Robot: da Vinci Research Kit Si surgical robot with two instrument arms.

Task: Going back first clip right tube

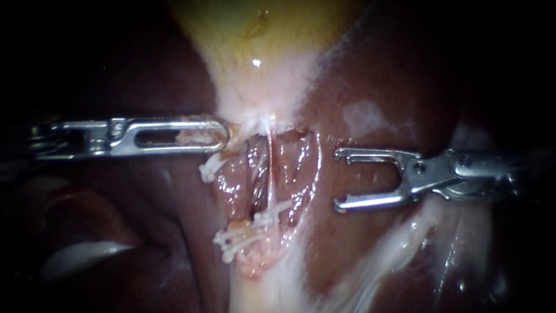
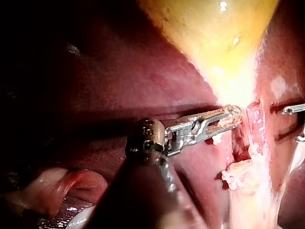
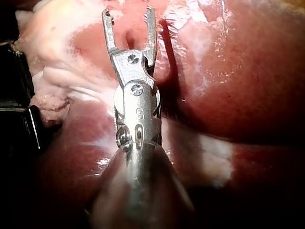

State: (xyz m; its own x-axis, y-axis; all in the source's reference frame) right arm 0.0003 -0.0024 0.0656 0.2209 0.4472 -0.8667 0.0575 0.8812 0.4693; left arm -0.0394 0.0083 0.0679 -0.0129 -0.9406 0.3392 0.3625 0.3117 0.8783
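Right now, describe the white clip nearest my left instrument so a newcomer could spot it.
In the endoscope view, follow the yellow gallbladder down its neck to the tip of the left instrument. Just below that tip sits one white clip, apart; the other clips bunch lower.

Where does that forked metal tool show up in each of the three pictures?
Endoscope: right instrument comes in from the right, open, facing the clips.
Left wrist: only its tips show, beyond the left instrument.
Right wrist: the view's own instrument, open over the liver.
Shared landmark: the liver.
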